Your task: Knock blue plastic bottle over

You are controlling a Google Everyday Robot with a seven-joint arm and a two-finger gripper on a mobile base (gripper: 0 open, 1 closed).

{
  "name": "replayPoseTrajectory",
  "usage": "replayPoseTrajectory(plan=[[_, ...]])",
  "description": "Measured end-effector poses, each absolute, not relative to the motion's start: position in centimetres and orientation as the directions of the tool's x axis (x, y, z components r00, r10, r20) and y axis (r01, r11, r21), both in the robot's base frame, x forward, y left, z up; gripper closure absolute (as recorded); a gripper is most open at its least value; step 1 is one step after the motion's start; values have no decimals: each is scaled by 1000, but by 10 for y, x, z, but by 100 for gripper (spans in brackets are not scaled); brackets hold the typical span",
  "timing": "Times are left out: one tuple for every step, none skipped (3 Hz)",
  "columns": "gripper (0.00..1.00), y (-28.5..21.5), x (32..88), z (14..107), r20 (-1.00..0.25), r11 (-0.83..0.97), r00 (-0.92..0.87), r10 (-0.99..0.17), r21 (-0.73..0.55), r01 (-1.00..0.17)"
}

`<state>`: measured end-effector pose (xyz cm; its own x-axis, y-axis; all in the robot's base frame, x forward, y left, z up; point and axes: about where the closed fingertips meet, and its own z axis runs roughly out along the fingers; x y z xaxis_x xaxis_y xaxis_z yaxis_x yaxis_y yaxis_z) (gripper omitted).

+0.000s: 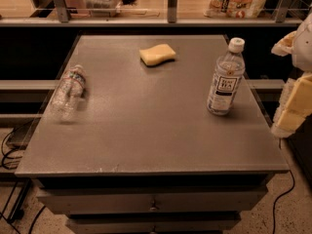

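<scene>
The blue plastic bottle stands upright near the right edge of the grey table. It is clear, with a white screw cap and a white label with dark lettering. My gripper is at the right edge of the view, beyond the table's right side. It is to the right of the bottle, a little nearer the camera, and apart from it. Much of the arm is cut off by the frame.
A smaller clear ribbed bottle lies on its side near the table's left edge. A yellow sponge lies at the back middle. A railing and shelf run behind the table. Drawers sit below the front edge. Cables lie on the floor at left.
</scene>
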<state>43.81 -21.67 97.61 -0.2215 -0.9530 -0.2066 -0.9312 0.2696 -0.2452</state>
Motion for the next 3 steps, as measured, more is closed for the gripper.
replayPoseTrajectory(plan=[[0,-217,438,976,-207,270,-222,-953,-245,-931],[0,-215,445,975,-262,270,-199,-944,-272,-924],[0,-206,458,969,-365,277,-156,-918,-309,-910]])
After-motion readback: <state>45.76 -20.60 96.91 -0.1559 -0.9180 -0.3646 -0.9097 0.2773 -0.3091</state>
